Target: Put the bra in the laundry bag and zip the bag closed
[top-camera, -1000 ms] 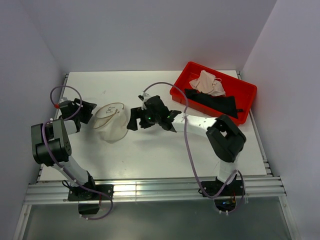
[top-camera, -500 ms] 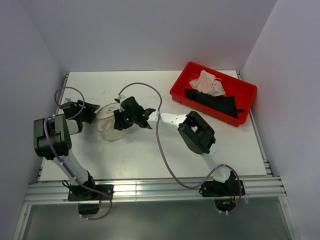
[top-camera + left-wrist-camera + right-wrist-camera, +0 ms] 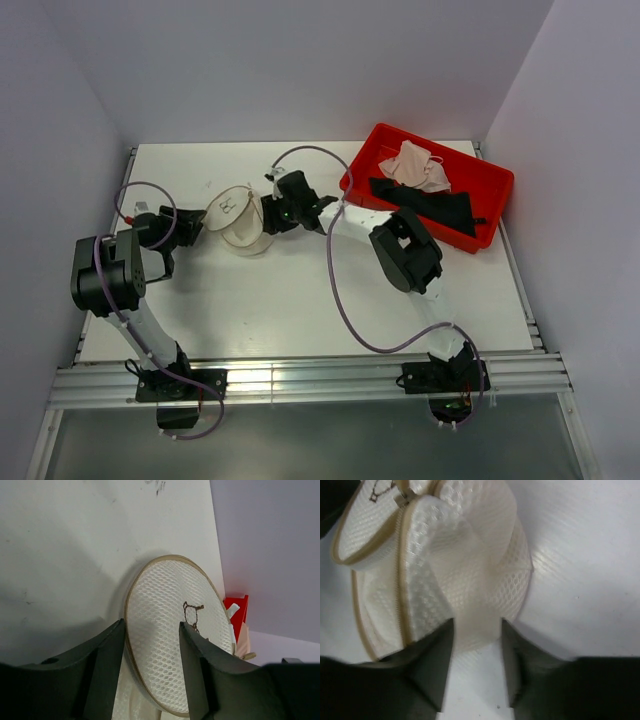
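Note:
The laundry bag [image 3: 238, 220], a round whitish mesh pouch with a beige zipper rim, sits tilted on the table between my two grippers. My left gripper [image 3: 187, 228] [image 3: 151, 625] straddles its left rim, one finger under the body and one on the flat mesh face [image 3: 170, 645]. My right gripper [image 3: 273, 213] [image 3: 477, 622] is opening beside the bag [image 3: 450, 555]; the zipper pull [image 3: 400, 497] shows at the top. The pale pink-beige bra [image 3: 415, 165] lies in the red tray [image 3: 495, 200], apart from both grippers.
A black garment [image 3: 425, 205] lies in the red tray beside the bra. The tray stands at the back right corner, near the right wall. The right arm's cable [image 3: 335, 290] loops over the middle of the table.
The right arm swung left onto the bag and closed on its mesh. The bag shifted back and right and tipped up. The left gripper followed it and narrowed on the rim.

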`<control>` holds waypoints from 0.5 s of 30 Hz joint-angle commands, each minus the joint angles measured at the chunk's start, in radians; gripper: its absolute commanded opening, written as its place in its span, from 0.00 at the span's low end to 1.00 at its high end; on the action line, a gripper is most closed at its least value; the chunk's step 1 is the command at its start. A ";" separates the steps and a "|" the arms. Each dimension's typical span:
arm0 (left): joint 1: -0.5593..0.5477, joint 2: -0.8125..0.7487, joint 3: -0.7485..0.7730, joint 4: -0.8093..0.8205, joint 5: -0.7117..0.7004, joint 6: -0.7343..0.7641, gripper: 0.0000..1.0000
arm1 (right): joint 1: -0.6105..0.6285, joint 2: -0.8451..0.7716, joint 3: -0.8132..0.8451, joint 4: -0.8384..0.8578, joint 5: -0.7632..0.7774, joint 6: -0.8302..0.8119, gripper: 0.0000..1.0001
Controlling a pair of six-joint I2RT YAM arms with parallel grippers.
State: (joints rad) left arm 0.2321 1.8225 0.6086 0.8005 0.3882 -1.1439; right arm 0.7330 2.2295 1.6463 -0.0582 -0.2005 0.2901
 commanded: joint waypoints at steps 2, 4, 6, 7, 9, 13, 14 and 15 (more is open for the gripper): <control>-0.016 0.011 -0.004 0.109 0.014 -0.040 0.55 | 0.017 -0.070 -0.048 0.004 -0.033 -0.045 0.55; -0.020 -0.003 -0.009 0.065 -0.006 -0.040 0.57 | 0.017 -0.093 -0.072 0.015 -0.027 -0.023 0.56; -0.027 -0.015 -0.026 0.043 -0.037 -0.037 0.57 | 0.016 -0.119 -0.088 0.026 -0.027 -0.008 0.57; -0.030 -0.026 -0.029 0.023 -0.051 -0.039 0.55 | 0.017 -0.129 -0.107 0.032 -0.028 -0.003 0.57; -0.037 -0.035 -0.017 -0.064 -0.098 -0.039 0.54 | 0.017 -0.162 -0.128 0.052 -0.028 0.012 0.57; -0.057 -0.068 -0.015 -0.142 -0.173 -0.039 0.53 | 0.017 -0.223 -0.193 0.054 -0.028 0.023 0.57; -0.063 -0.071 -0.012 -0.149 -0.183 -0.039 0.52 | 0.017 -0.247 -0.207 0.096 -0.027 0.026 0.57; -0.066 -0.071 -0.010 -0.156 -0.190 -0.043 0.51 | 0.017 -0.261 -0.218 0.106 -0.028 0.033 0.57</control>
State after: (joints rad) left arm 0.1795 1.7947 0.5945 0.6949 0.2707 -1.1759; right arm 0.7483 2.0712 1.4536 -0.0376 -0.2279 0.3031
